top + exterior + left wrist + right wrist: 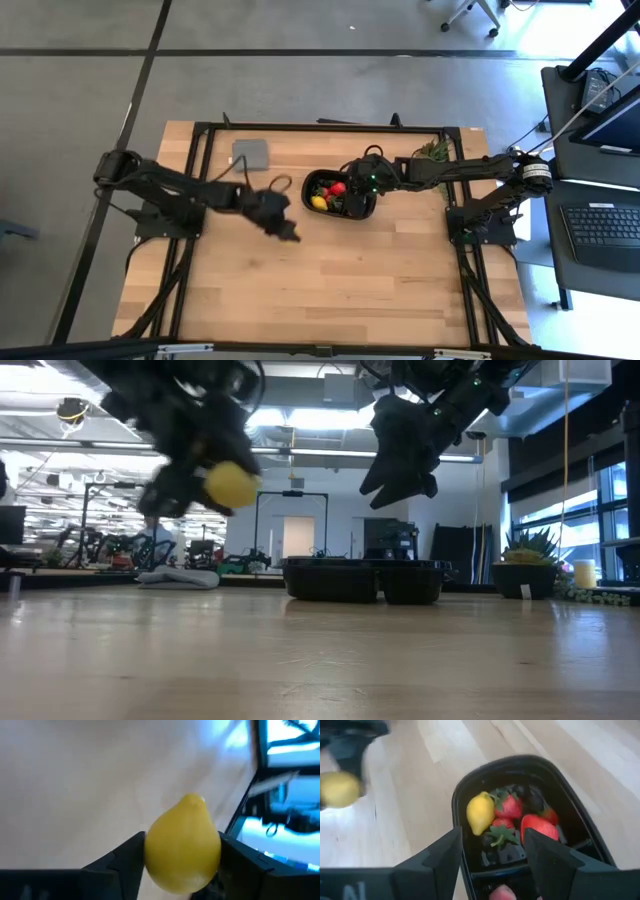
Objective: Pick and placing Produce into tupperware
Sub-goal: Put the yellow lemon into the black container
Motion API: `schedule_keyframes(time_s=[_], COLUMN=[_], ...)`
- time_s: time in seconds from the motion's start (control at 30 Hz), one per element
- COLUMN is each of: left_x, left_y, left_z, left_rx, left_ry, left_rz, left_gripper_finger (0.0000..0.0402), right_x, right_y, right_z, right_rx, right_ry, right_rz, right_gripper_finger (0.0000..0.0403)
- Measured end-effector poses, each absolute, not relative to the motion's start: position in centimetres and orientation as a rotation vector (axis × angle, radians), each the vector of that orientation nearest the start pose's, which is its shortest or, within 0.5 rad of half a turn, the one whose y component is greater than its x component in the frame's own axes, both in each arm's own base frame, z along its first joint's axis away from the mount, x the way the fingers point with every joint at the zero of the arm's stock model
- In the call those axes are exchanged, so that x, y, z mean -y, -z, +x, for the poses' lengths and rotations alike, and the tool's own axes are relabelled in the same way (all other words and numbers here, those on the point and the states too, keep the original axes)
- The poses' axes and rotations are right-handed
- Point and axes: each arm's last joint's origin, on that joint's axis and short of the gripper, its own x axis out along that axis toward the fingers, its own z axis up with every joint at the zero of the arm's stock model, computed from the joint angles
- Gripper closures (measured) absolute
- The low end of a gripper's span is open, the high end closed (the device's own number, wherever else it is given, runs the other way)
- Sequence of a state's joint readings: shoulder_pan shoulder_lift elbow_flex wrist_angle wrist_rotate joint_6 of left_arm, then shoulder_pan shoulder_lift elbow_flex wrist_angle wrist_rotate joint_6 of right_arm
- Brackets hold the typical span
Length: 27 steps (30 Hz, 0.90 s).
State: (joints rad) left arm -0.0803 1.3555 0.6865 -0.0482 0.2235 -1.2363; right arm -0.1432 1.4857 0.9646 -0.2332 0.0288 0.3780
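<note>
Two lemons were counted: one [183, 845] was clamped between the left gripper [285, 227] fingers, held above the table [330, 290] near its middle; the other [480, 812] lay with several strawberries [509, 806] in the black tray [362, 212] toward the far edge. Over the tray, the right gripper [492, 851] fingers were spread apart, empty.

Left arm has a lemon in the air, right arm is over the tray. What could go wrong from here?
1. The left gripper holds the lemon by its rounded sides, well above the table; it may slip and roll away.
2. The right gripper hangs over the black tray, so the arms may collide on delivery.
3. The compartment already holds a second lemon and strawberries; another piece may bounce out.
</note>
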Motion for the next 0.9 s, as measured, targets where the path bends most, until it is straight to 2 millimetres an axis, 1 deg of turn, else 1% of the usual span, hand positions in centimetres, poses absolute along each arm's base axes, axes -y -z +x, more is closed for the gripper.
schedule_keyframes(time_s=[0.13, 0.2, 0.3, 0.4, 0.47, 0.57, 0.67, 0.77, 0.9], left_x=[-0.8, -2.4, -4.4, -6.3, -7.5, -9.1, -10.3, -11.6, -13.1], left_y=[-19.5, -19.6, -20.4, -21.2, -21.3, -21.1, -21.0, -20.1, -18.9], left_z=[26.7, 26.7, 27.0, 27.1, 27.2, 28.1, 30.1, 32.2, 34.0], left_rx=[-0.714, -0.667, -0.541, -0.432, -0.406, -0.417, -0.450, -0.534, -0.673], left_ry=[-0.238, -0.262, -0.250, -0.241, -0.265, -0.286, -0.234, -0.231, -0.259], left_rz=[-1.162, -1.141, -1.101, -1.059, -1.031, -0.997, -0.957, -0.925, -0.883], left_gripper_finger=[0.0197, 0.0197, 0.0195, 0.0196, 0.0197, 0.0198, 0.0196, 0.0195, 0.0196], right_x=[4.6, 4.8, 5.1, 5.2, 5.1, 5.1, 5.1, 5.2, 5.1], right_y=[-22.6, -22.3, -22.1, -22.5, -22.8, -22.9, -23.0, -23.0, -23.0], right_z=[30.2, 29.7, 28.9, 28.5, 28.4, 28.4, 28.4, 28.4, 28.4], right_rx=[-0.776, -0.819, -0.864, -0.853, -0.837, -0.826, -0.816, -0.814, -0.808], right_ry=[0.350, 0.402, 0.501, 0.552, 0.552, 0.554, 0.563, 0.564, 0.578], right_rz=[0.467, 0.493, 0.504, 0.500, 0.500, 0.508, 0.526, 0.527, 0.557], right_gripper_finger=[0.0189, 0.0189, 0.0189, 0.0189, 0.0189, 0.0189, 0.0189, 0.0189, 0.0189])
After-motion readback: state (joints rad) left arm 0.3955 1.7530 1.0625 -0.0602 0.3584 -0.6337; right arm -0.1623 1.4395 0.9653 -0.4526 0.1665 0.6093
